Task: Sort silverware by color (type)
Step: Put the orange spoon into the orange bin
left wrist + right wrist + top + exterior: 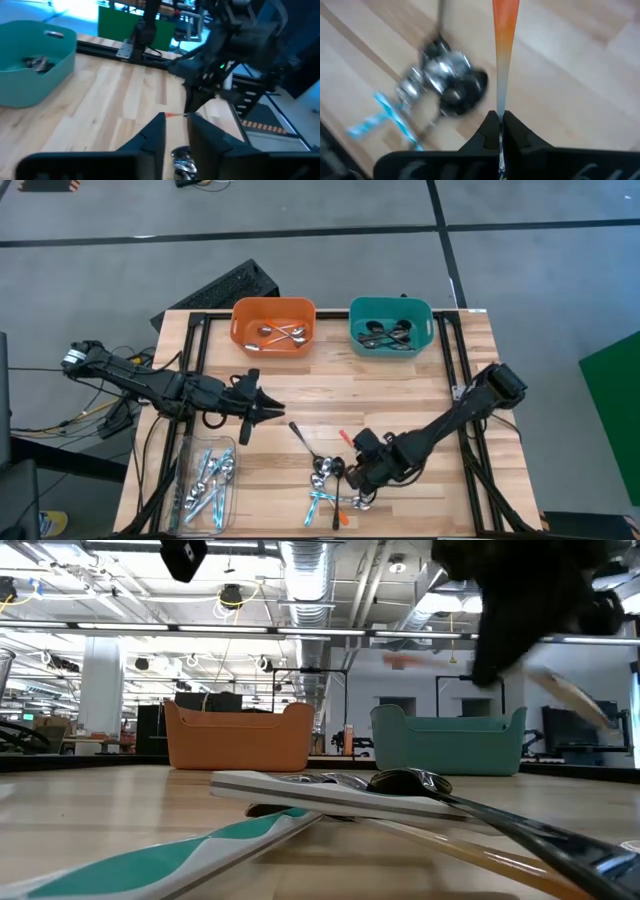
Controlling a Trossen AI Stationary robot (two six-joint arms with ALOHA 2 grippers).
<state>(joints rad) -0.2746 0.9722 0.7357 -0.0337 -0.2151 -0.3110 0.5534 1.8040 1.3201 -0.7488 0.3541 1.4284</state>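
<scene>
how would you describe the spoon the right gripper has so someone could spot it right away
Start at the loose pile of spoons at the near edge of the wooden table, opposite the two bins. Beside that pile, the right gripper is shut on one orange-handled spoon. It alone is clamped between dark fingers, its handle pointing away from the gripper; the others lie flat.
</scene>
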